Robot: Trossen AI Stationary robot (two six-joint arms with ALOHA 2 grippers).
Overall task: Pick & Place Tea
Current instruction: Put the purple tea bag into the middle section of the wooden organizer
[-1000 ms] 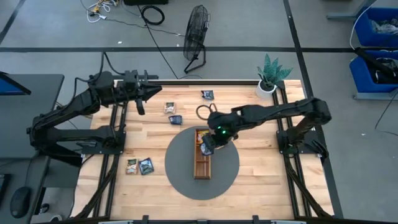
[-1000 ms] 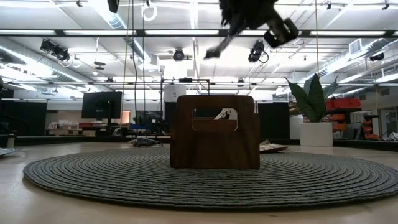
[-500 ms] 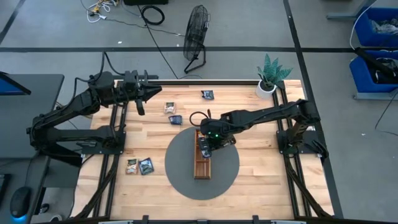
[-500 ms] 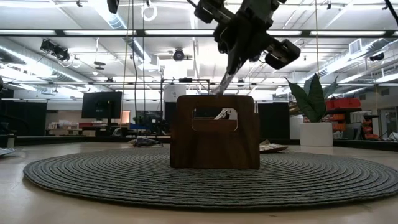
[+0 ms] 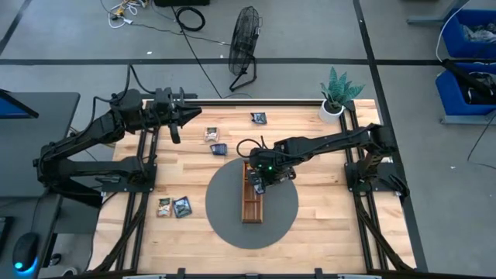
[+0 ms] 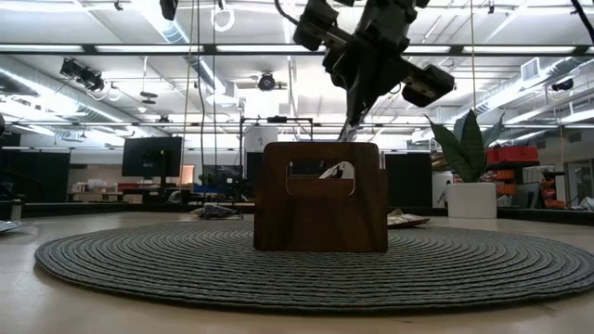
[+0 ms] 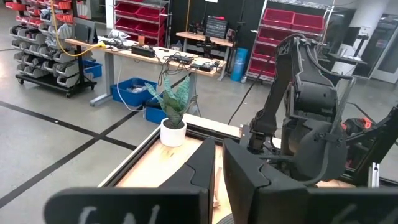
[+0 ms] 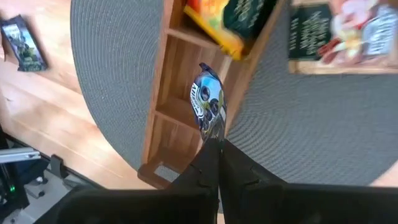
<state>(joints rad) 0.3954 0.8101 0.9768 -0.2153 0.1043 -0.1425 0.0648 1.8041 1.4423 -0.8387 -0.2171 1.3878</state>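
My right gripper (image 5: 260, 178) hangs over the long brown wooden tray (image 5: 251, 203) on the round grey mat, shut on a blue tea sachet (image 8: 208, 102). The low view shows the gripper (image 6: 353, 125) just above the tray's end wall (image 6: 320, 199). Orange and dark sachets (image 8: 230, 18) lie in a farther tray compartment. More sachets rest flat on the table (image 5: 211, 134), (image 5: 219, 148), (image 5: 258, 118), (image 5: 164, 206), (image 5: 183, 207). My left gripper (image 5: 194, 114) is shut, held high over the table's far left part, touching nothing. My right gripper pinches the blue sachet by its top edge (image 8: 212, 134) between the two fingertips (image 8: 219, 155). The fingers come from above, pointing down. The sachet hangs below them, over a middle compartment of the tray; its lower end dips behind the tray's end wall in the low view.
Two more sachets (image 8: 339, 31) lie on the bare wood just left of the mat. A potted plant (image 5: 335, 97) stands at the table's far right corner. A fan (image 5: 244, 46) and cables lie on the floor beyond. Bare wood lies to the right of the mat.
My right gripper has come down and a little toward the table's left, from high above the tray to just over its top. The sachet it carries has tipped from nearly level to hanging down into the tray. My left arm has kept still.
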